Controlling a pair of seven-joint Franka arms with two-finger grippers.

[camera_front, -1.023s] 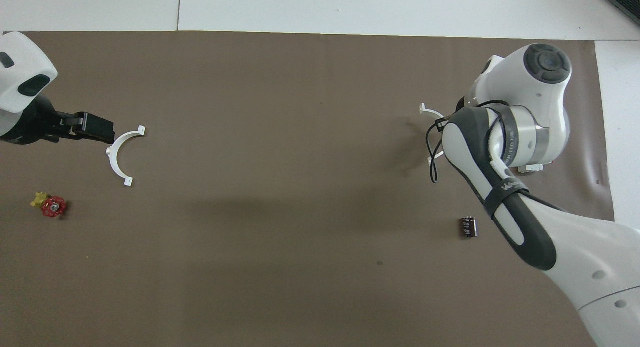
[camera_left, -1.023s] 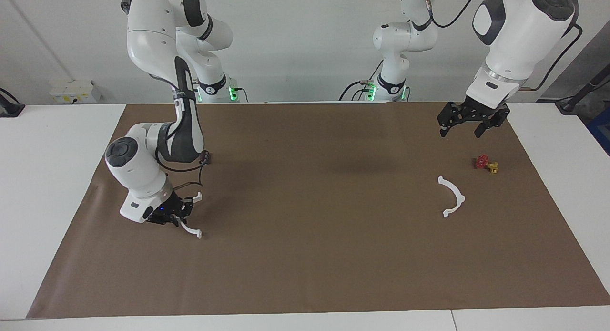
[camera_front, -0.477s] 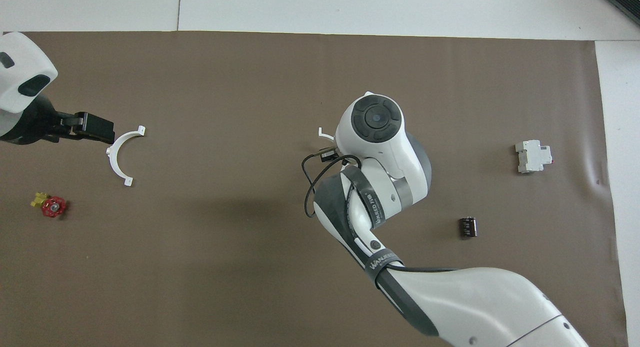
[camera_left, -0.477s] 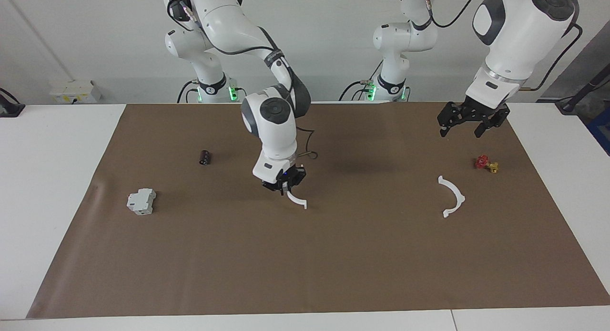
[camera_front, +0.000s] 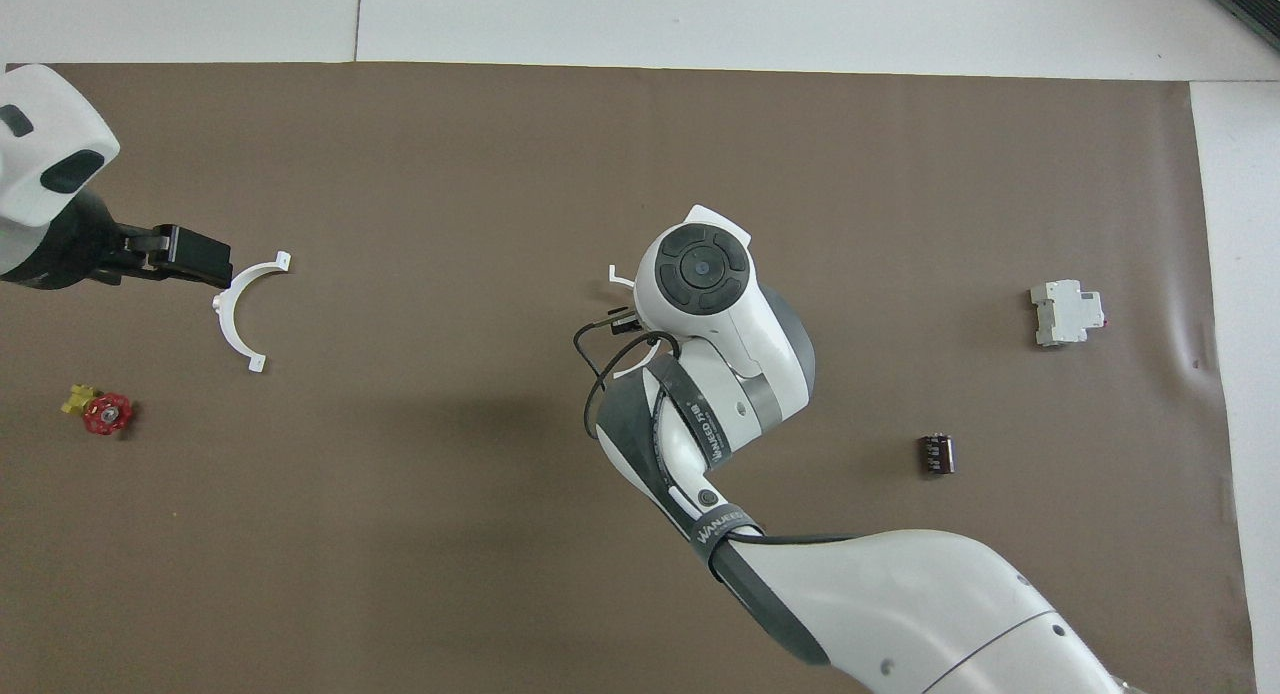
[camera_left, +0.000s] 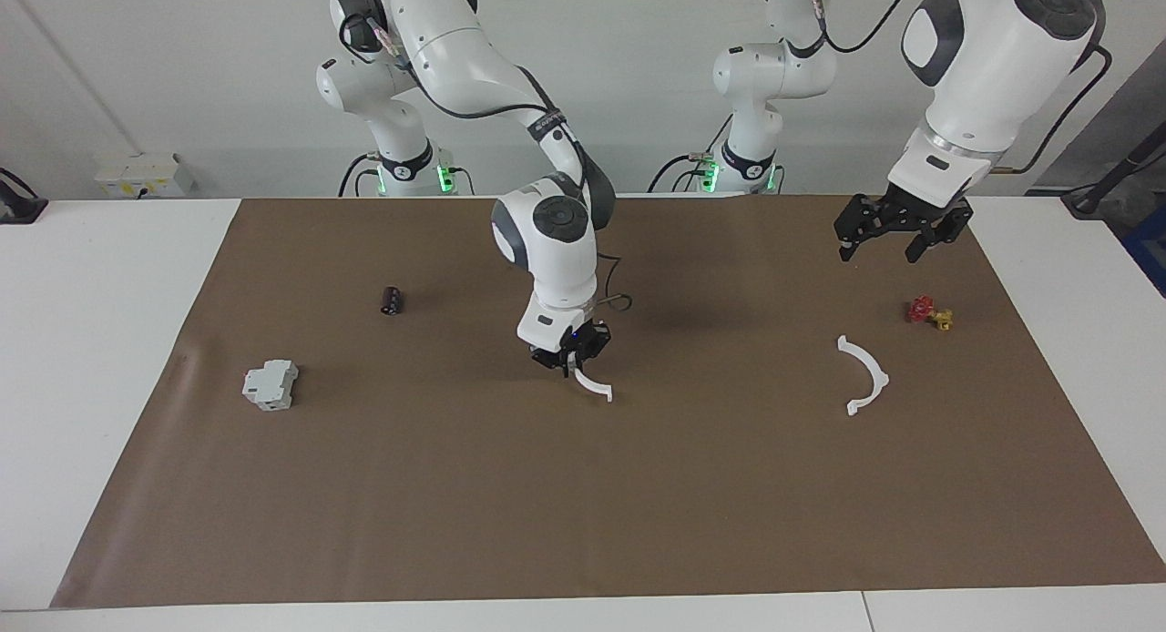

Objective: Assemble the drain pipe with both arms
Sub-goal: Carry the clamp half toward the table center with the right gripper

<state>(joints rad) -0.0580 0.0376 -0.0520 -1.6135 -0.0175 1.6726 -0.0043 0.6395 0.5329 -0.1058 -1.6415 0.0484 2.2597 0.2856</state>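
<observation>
R claw point(camera_left: 572, 361) is clamped tight on one white half-ring point(camera_left: 594, 386), held low over the mid worktop point(camera_left: 583, 523), over the brown mat point(camera_left: 638, 486). In the facing view the ring's free end trails off toward 4 o'clock from the claw; can't tell if that end touches the mat. In the overhead view the R arm's wrist covers most of it, w/ just the two ends point(camera_front: 618, 275) poking out at the wrist's 9 and about 7 o'clock.

L claw point(camera_left: 880, 238) waits up in the air, fingers spread wide, holding nothing, near the L arm's end of the worktop. Overhead view puts its tips point(camera_front: 200, 258) right next to the 2nd half-ring point(camera_left: 865, 375), but the facing view shows the claw well above it, not touching.

2nd half-ring lies flat on the mat, toward the L arm's end. Small red-and-yellow valve point(camera_left: 929, 313) sits near it, at about 1 o'clock from it in the facing view, a bit nearer the robots.

Toward the R arm's end: grey-white block point(camera_left: 271, 384) and, at its 1 o'clock in the facing view, a small dark cylinder point(camera_left: 391, 300), nearer the robots.
</observation>
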